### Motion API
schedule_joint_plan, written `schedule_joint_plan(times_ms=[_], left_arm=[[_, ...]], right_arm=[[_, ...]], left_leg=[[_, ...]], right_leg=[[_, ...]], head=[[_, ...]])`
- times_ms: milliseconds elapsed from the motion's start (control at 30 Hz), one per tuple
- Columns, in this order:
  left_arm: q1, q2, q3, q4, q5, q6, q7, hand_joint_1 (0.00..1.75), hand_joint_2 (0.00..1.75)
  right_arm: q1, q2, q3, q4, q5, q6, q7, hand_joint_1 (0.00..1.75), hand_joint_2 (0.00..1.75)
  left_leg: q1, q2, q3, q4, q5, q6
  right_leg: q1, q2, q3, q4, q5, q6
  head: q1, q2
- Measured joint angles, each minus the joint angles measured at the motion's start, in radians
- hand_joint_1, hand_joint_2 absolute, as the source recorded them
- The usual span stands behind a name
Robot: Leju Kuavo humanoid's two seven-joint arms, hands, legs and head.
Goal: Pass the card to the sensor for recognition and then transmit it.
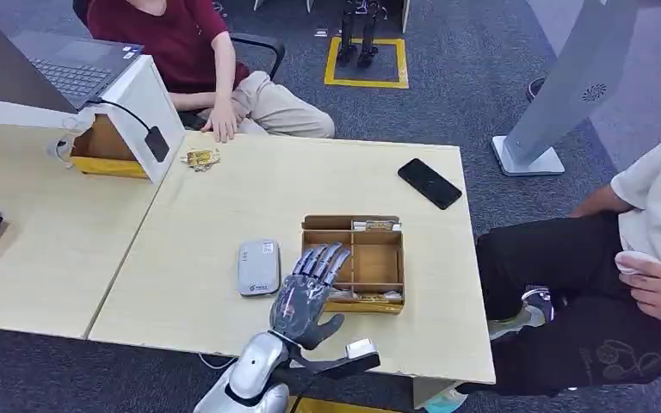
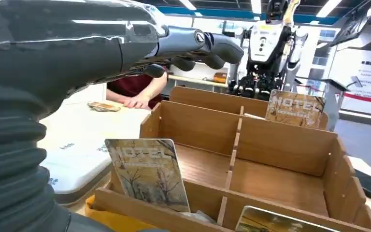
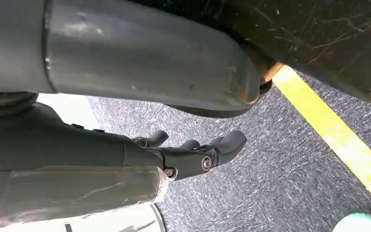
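Note:
A wooden divided box (image 1: 377, 258) stands on the light table (image 1: 224, 206). Hotel-style cards lean in its near row (image 1: 357, 298) and far row (image 1: 376, 225). In the left wrist view one card (image 2: 147, 171) stands in the near compartment, another (image 2: 294, 107) leans at the far wall, and a third (image 2: 280, 222) shows at the edge. My left hand (image 1: 305, 288) hovers just left of the box's near corner, fingers spread and holding nothing. The grey-white sensor pad (image 1: 258, 267) lies flat beside it. My right hand (image 3: 193, 152) hangs over the carpet with nothing in it.
A black phone (image 1: 429, 182) lies at the table's far right. A small pile of cards (image 1: 200, 158) sits near a seated person's hand (image 1: 222, 129). A laptop on a white stand (image 1: 120, 103) occupies the back left. Another person (image 1: 645, 258) sits at the right.

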Motion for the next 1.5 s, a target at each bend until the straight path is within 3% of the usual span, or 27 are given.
schedule_joint_plan(times_ms=[367,633,1200,1233,1500], left_arm=[[0.002,-0.001,0.016,0.001,-0.006,0.001,0.003,0.00,1.75],[0.000,-0.003,0.045,0.016,-0.067,0.015,0.049,0.00,1.75],[-0.001,-0.008,0.064,0.032,-0.061,0.013,0.034,0.00,1.75],[-0.001,-0.008,0.064,0.033,-0.060,0.013,0.034,1.75,1.75],[-0.001,-0.008,0.076,0.034,-0.032,0.006,0.020,1.75,1.75]], right_arm=[[0.000,0.000,0.000,0.000,0.000,0.000,0.000,0.00,0.00],[0.000,0.000,0.000,0.000,0.000,0.000,-0.004,0.00,0.00],[0.000,0.000,0.000,0.000,0.000,0.000,-0.006,0.00,0.00],[0.000,0.000,0.000,0.000,0.000,0.000,-0.006,0.00,0.00],[0.000,0.000,0.000,0.000,0.000,0.000,-0.006,0.00,0.00]], left_leg=[[0.000,0.000,0.000,0.000,0.000,0.000],[0.000,0.000,0.000,0.000,0.000,0.000],[0.000,0.000,0.000,0.000,0.000,0.000],[0.000,0.000,0.000,0.000,0.000,0.000],[0.000,0.000,0.000,0.000,0.000,0.000]], right_leg=[[0.000,0.000,0.000,0.000,0.000,0.000],[0.000,0.000,0.000,0.000,0.000,0.000],[0.000,0.000,0.000,0.000,0.000,0.000],[0.000,0.000,0.000,0.000,0.000,0.000],[0.000,0.000,0.000,0.000,0.000,0.000]], head=[[0.000,0.000],[0.000,0.000],[0.000,0.000],[0.000,0.000],[0.000,0.000]])
